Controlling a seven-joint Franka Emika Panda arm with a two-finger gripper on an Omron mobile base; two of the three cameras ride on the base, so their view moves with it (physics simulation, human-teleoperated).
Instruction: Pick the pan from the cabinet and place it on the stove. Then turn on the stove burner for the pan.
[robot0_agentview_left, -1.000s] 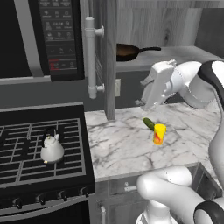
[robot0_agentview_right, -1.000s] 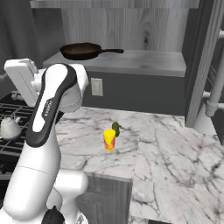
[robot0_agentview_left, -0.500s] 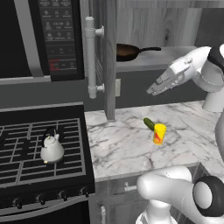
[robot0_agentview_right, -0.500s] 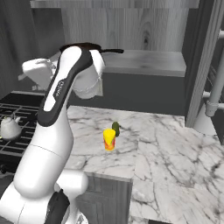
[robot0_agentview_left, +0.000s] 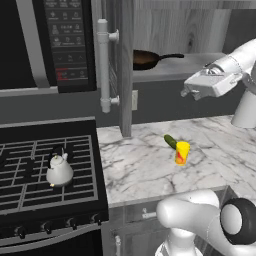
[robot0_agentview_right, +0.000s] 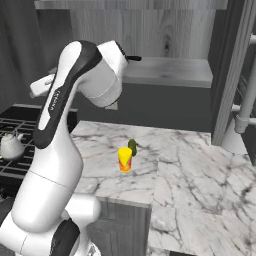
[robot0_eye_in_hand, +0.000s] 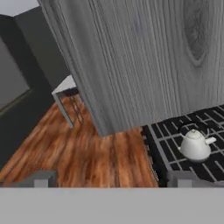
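We see the pan (robot0_agentview_left: 146, 59) on the cabinet (robot0_agentview_left: 176, 31) shelf — gripper (robot0_agentview_left: 189, 93) at 3 o'clock, jaws apart, empty.

Kitchen: stove (robot0_agentview_left: 45, 165), microwave (robot0_agentview_left: 50, 42), marble counter (robot0_agentview_left: 210, 150), cabinet (robot0_agentview_left: 125, 65).

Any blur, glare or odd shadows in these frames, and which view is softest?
Hand view is softest: the kettle and cabinet door look blurry. Left base view is sharper, with a faint sheen on the pan. Right base view is evenly lit, with no harsh shadow under the yellow cup.
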